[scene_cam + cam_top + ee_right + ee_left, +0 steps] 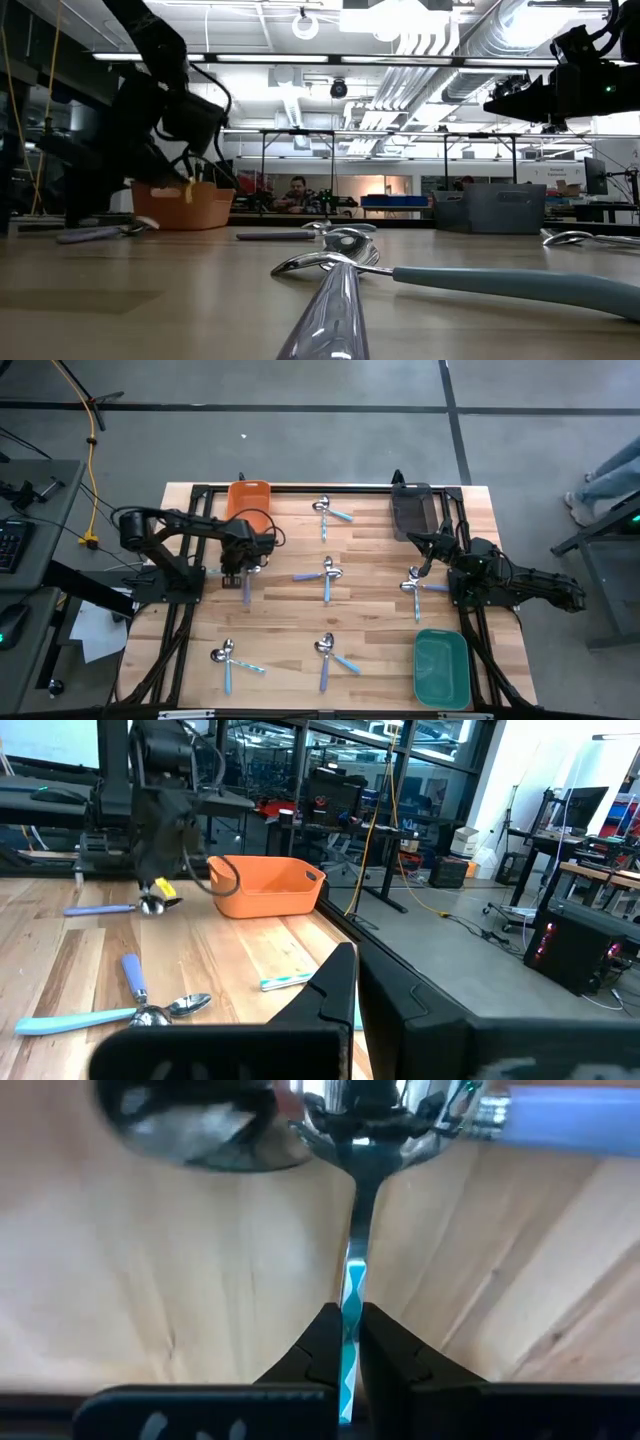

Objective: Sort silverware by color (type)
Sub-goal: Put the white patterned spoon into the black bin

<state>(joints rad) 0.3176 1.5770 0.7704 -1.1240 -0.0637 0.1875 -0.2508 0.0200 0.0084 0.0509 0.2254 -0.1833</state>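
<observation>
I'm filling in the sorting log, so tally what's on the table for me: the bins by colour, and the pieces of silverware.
orange bin: 1
grey bin: 1
green bin: 1
silverware: 12, lying as six pairs, as far as the high view shows
Total: 15

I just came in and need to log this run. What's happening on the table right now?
The left gripper is shut on the teal handle of a spoon lying on the wooden table, near the orange bin. The right gripper is shut and empty, waiting near the grey bin. Other spoons lie scattered in pairs; the green bin looks empty.
</observation>
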